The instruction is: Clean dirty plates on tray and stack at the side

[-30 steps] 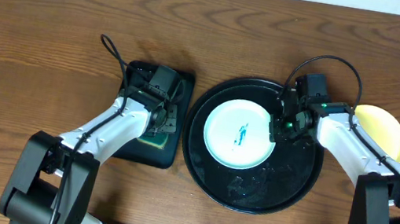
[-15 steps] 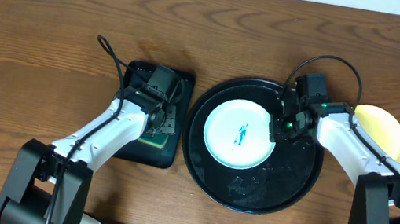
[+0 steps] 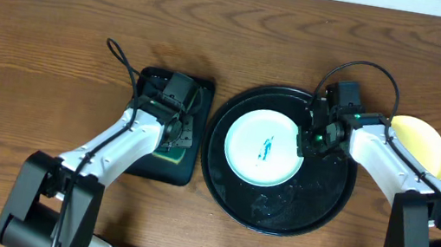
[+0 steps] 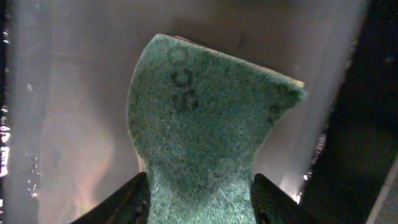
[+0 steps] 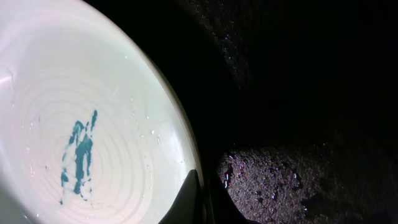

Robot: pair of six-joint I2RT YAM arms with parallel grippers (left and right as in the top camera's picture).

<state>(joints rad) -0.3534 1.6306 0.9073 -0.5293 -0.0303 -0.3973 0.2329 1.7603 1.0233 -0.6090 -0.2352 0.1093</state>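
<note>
A brown wooden surface [image 3: 42, 27] carries a small rectangular tray [image 3: 183, 169] on the left and the large round tray [image 3: 295, 209] just beside it on the right. Their rims are close but apart. A pale plate [image 3: 262, 147] lies flat in the upper left part of the round tray, with a teal smudge [image 3: 268, 148] at its centre. The bare black floor of the round tray glints with wet specks below and to the right of the plate. A yellow plate [image 3: 424, 141] rests on the surface outside the round tray, off its right rim. The right arm [image 3: 389, 166] crosses in front of it and hides its left edge.

The left hand [image 3: 176, 117] hangs over the rectangular tray and covers much of it from above. In the left wrist view its fingers [image 4: 121, 202] are pressed in from both sides on the lower end of a green sponge [image 4: 205, 124]. The sponge's free end curls upward, with the tray's pale, shiny floor behind it.

The right hand [image 3: 314, 139] sits at the pale plate's right rim, inside the round tray. The right wrist view shows both fingers, one on each side of the plate's edge. This hand is shut and pinches the rim.
</note>
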